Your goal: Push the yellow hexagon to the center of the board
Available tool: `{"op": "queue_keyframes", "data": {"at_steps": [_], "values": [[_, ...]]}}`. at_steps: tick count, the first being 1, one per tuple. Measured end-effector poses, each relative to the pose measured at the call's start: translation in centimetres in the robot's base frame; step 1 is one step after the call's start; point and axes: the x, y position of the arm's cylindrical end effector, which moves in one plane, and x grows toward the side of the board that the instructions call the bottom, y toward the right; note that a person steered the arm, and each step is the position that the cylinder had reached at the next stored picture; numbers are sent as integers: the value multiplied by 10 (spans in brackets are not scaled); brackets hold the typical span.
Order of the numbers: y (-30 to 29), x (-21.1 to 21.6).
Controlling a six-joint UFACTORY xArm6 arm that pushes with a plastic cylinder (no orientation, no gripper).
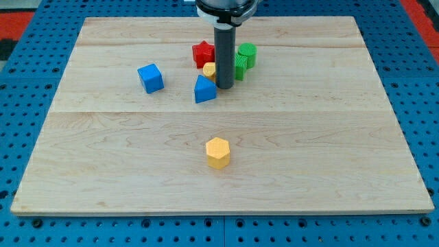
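Observation:
The yellow hexagon [217,152] sits on the wooden board [309,137] below its middle, toward the view's bottom. My tip [224,86] stands well above it in the view, inside a cluster of blocks near the view's top. The tip is just right of the blue triangle-like block [204,90] and next to a small yellow block [209,69], which it partly hides. The tip is apart from the yellow hexagon.
A red star-shaped block [202,53] lies at the cluster's upper left. A green cylinder [247,54] and another green block [239,66] lie right of the rod. A blue cube [150,77] sits alone at the left.

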Motion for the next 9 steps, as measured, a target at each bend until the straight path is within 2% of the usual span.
{"op": "queue_keyframes", "data": {"at_steps": [3, 5, 9], "values": [[46, 82], [67, 119], [77, 130]]}}
